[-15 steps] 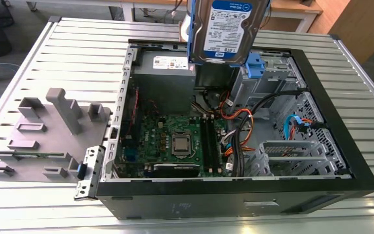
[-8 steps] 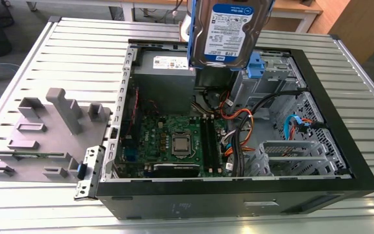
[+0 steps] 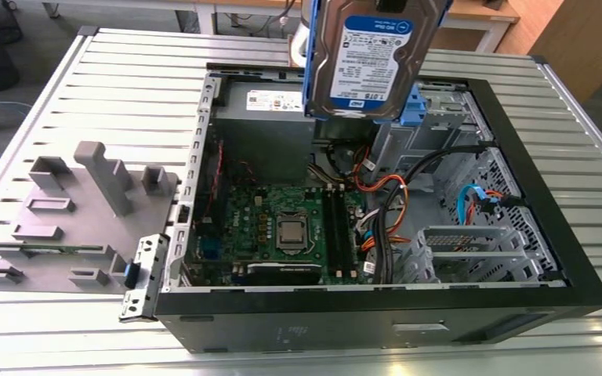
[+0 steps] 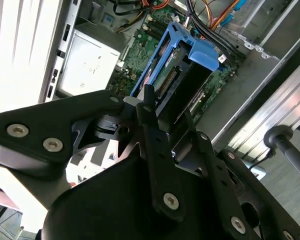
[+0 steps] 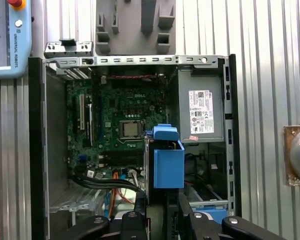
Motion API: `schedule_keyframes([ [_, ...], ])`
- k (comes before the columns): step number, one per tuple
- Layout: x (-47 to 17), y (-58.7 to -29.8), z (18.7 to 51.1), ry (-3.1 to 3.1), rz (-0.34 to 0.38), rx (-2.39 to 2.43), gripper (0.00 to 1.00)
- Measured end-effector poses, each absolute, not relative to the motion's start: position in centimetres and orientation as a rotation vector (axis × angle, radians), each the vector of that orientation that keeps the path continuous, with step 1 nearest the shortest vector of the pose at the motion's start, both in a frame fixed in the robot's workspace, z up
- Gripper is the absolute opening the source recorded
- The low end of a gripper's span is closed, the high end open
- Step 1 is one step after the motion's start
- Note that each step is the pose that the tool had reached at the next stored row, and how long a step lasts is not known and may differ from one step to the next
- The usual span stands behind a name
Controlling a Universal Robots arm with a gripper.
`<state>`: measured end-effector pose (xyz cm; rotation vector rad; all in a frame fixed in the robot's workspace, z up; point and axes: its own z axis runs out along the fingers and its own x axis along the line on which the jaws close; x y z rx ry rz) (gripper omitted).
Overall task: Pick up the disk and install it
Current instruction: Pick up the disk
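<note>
Looking through the second wrist view, you have one pincer (image 4: 169, 106) with its two fingers (image 4: 152, 135) closed narrowly on one disk (image 4: 190, 85). The disk is clipped in one blue bracket (image 4: 202, 50) and runs lengthwise away from the fingers.

In the first wrist view, the bracket shows end-on just past the fingers. Beyond it lies one open computer case (image 5: 37, 150) holding one circuit board (image 5: 115, 110), one grey power box (image 5: 200, 105) and several cables (image 5: 102, 182).

In the exterior view, the disk hangs straight down from the pincer over the case. Its long axis is upright, its label faces the camera, and its blue band is at the end nearest the pincer. One grey fixture plate (image 3: 71, 219) lies beside the case.
</note>
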<state>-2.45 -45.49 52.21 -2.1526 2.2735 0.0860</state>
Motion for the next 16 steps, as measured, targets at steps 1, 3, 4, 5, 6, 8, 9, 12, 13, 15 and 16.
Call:
schedule_keyframes([
  [1, -2.4, -45.7, 52.2, 2.274, 0.086, -2.153, 0.35],
  [3, -2.5, -46.2, 52.2, 2.274, 0.086, -2.153, 0.35],
  [4, -2.5, -46.4, 52.2, 2.274, 0.086, -2.153, 0.35],
  [5, -2.4, -46.6, 52.2, 2.274, 0.086, -2.153, 0.35],
  [6, -2.5, -46.8, 52.2, 2.274, 0.086, -2.153, 0.35],
  [8, -2.5, -47.1, 52.2, 2.274, 0.086, -2.153, 0.35],
  [9, -2.5, -47.3, 52.2, 2.274, 0.086, -2.153, 0.35],
  [12, -2.5, -48.0, 52.2, 2.274, 0.086, -2.153, 0.35],
  [13, -2.5, -48.2, 52.2, 2.274, 0.086, -2.153, 0.35],
  [15, -2.5, -48.6, 52.2, 2.274, 0.086, -2.153, 0.35],
  [16, -2.5, -48.8, 52.2, 2.274, 0.086, -2.153, 0.35],
])
